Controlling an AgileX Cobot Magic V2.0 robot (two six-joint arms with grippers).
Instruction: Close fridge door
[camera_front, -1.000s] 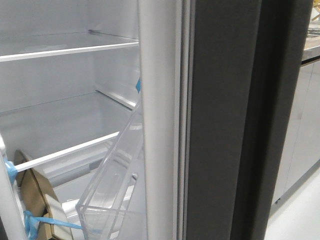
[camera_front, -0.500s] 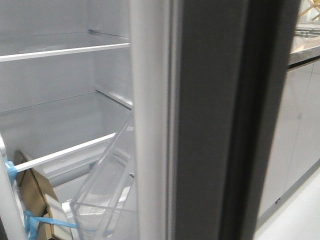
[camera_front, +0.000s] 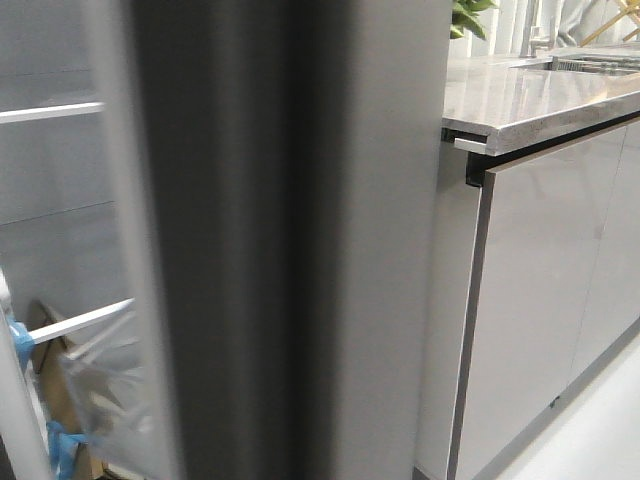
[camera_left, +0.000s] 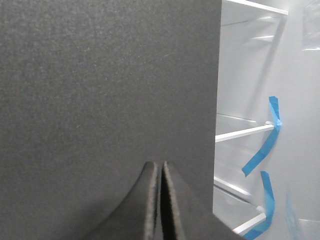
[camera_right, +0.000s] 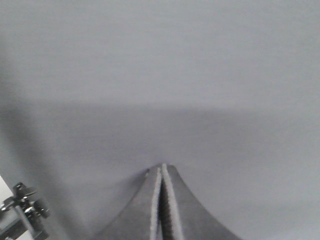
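Observation:
The fridge door (camera_front: 280, 250) stands edge-on and motion-blurred across the middle of the front view, its outer face matte dark grey. Its clear bin (camera_front: 105, 400) shows blurred at the lower left. The open fridge interior with a white shelf (camera_front: 50, 112) lies to its left. My left gripper (camera_left: 160, 166) is shut and empty, its tips at a matte dark grey panel face (camera_left: 100, 85), with the fridge interior (camera_left: 245, 65) beside that panel's edge. My right gripper (camera_right: 162, 167) is shut and empty, its tips at a plain grey flat surface (camera_right: 160, 75). Neither gripper shows in the front view.
Glossy light grey cabinet fronts (camera_front: 540, 290) under a stone-look countertop (camera_front: 530, 95) stand right of the fridge. A brown cardboard piece (camera_front: 45, 380) and blue tape (camera_front: 22, 340) sit low in the fridge. Blue tape strips (camera_left: 265, 145) hang on the shelf ends.
The fridge door has swept left across the front view, covering most of the interior and the bin and uncovering the cabinet and countertop on the right.

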